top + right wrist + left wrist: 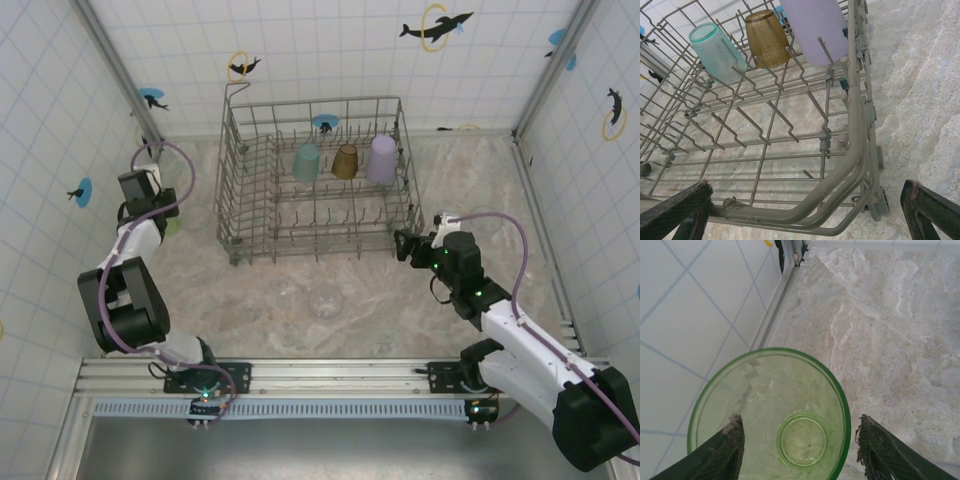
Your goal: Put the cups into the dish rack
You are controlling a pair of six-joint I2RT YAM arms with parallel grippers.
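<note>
Over by the left wall, the left gripper is hanging straight above the green cup. The cup is standing upright on the table, mouth up, close to the foot of the tiled wall and well apart from the dish rack. The gripper's fingers are standing spread. In the left wrist view one is crossing over the open mouth of the cup and the other is sitting just outside the rim with a thin gap showing. I cannot tell whether the inner one is touching the plastic, and nothing is being pinched.

The rack is sitting in the middle of the table toward the back. Three cups are lining up along its far row among the upright tines: a teal cup on the left, an amber cup in the middle and a lavender cup on the right, next to the rack's side wall.

The right gripper is hovering just beside the rack's near right corner, its fingers spread wide on either side of the corner rail and holding nothing.

Two clear cups are sitting side by side on the table in front of the rack, between the two arms.
</note>
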